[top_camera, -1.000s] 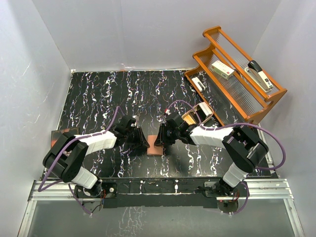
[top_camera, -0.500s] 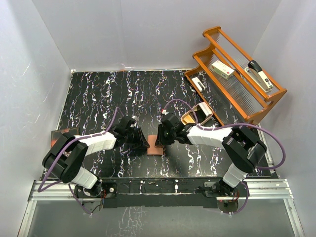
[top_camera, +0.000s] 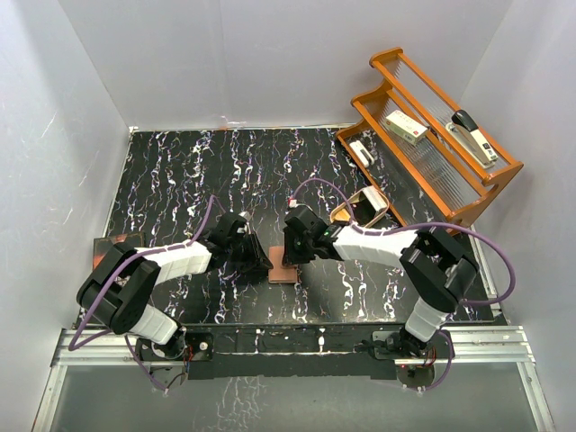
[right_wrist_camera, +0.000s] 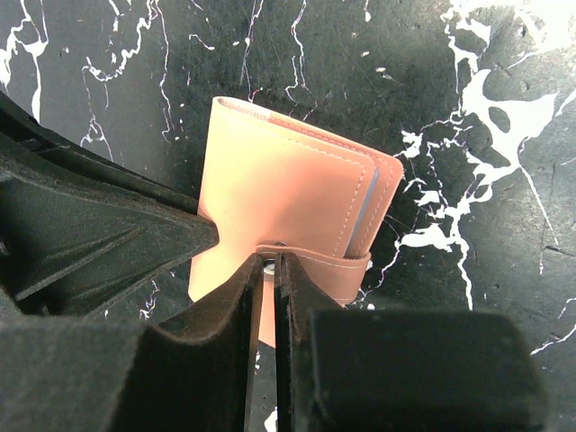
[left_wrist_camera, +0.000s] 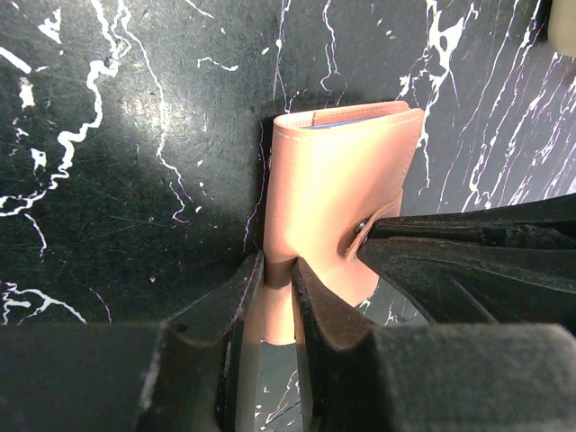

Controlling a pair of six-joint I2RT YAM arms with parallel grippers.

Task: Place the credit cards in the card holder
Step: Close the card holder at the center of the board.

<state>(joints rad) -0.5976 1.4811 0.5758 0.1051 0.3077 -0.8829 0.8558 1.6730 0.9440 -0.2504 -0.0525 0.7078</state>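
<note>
Left gripper (left_wrist_camera: 277, 270): clenched on the near edge of the card holder (left_wrist_camera: 333, 180), with the leather pinched between its two fingers.
Right gripper (right_wrist_camera: 270, 261): jaws drawn almost together on the holder's snap tab, gripping it from the side opposite the left gripper.
Card holder: folded shut, reddish-brown, on the black marbled table (top_camera: 180, 171) between the two grippers and touched by both.
Snap tab (right_wrist_camera: 315, 267): wrapped round the holder's open edge, its stud at the right gripper's fingertips.
Pale blue edge (right_wrist_camera: 360, 209): a thin strip showing between the holder's leaves; I cannot tell whether it is a credit card.
Dark booklet (top_camera: 112, 241): at the table's left edge, beside the left arm's elbow and well apart from the holder.
Wooden dish (top_camera: 346, 214): just behind the right arm's forearm.
Orange rack (top_camera: 423, 171): at the far right, leaning against the wall, with a stapler (top_camera: 474, 137) on its upper shelf.
</note>
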